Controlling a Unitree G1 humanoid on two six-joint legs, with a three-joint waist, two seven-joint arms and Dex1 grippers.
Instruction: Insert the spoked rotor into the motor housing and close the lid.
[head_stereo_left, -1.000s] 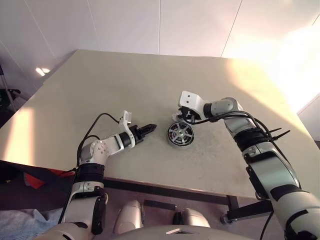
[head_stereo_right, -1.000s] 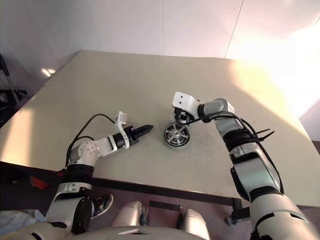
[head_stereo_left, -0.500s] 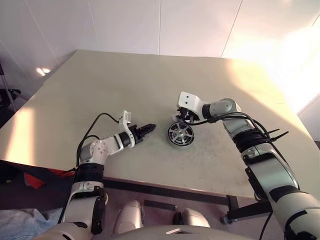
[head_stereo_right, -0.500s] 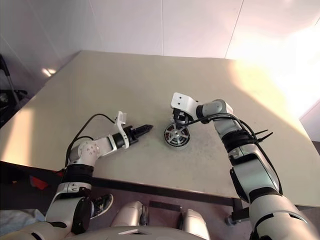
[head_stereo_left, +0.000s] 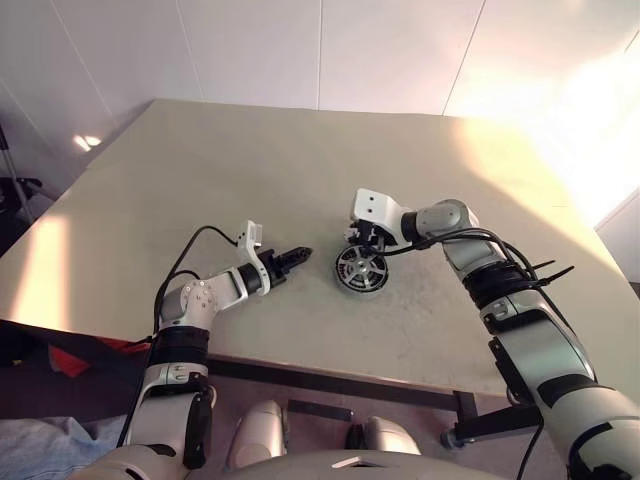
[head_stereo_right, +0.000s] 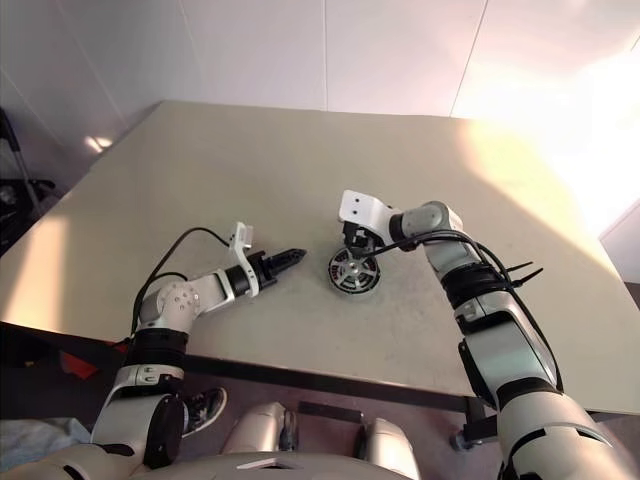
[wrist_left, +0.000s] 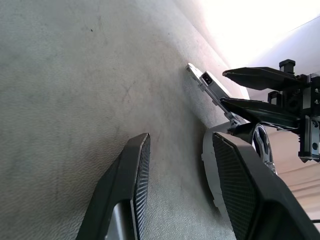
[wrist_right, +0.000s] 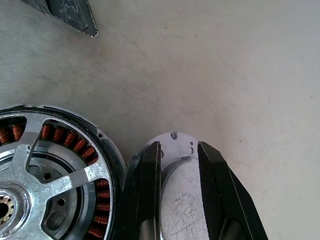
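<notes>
Gripping lid (wrist_right: 176, 165) edge-on, R gripper (wrist_right: 178, 150) has fingers either side of pale disc, lid just beside motor housing (head_stereo_left: 361, 269) on table (head_stereo_left: 250, 170). Spoked rotor (wrist_right: 45, 195) already sits inside housing, coppery windings showing between spokes. L gripper (head_stereo_left: 297, 256) nearby, fingers apart, empty, tips toward housing.

A beige table (head_stereo_left: 250, 160) stands before white panelled walls (head_stereo_left: 250, 50), sunlit at right.

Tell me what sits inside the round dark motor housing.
Inside the round dark motor housing sits the silvery spoked rotor. Reddish-copper windings show between its spokes; whatever lies beneath the hub stays covered.
</notes>
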